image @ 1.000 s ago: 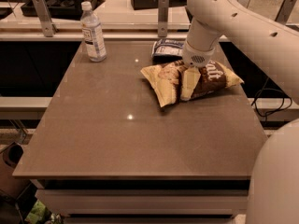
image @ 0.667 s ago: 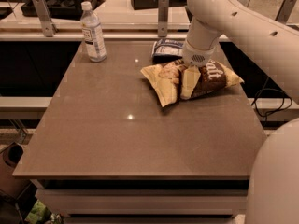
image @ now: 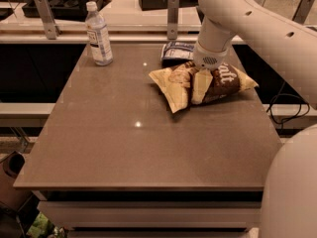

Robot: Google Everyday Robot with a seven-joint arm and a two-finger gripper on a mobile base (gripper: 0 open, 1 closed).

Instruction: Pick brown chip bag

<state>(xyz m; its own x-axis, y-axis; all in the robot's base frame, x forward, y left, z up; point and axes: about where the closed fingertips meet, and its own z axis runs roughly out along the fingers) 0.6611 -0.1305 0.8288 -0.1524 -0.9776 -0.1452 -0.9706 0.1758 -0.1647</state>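
One large crinkly brown chip bag with yellow ends (image: 225,81) lies flat at the far right of the brown table (image: 124,148). We see the white arm's gripper (image: 200,87) down on the bag's middle; it has clamped. Lifting remains. A small blue-and-white bag (image: 177,51) lies just behind, and a clear plastic bottle (image: 99,33) stands far left.

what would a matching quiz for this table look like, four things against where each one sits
1 water bottle
2 brown chip bag
3 blue-and-white bag
4 gripper

a down on the brown bag's middle
b far left of the table
c right side, under the gripper
d just behind the brown bag

Pairs: 1-b, 2-c, 3-d, 4-a
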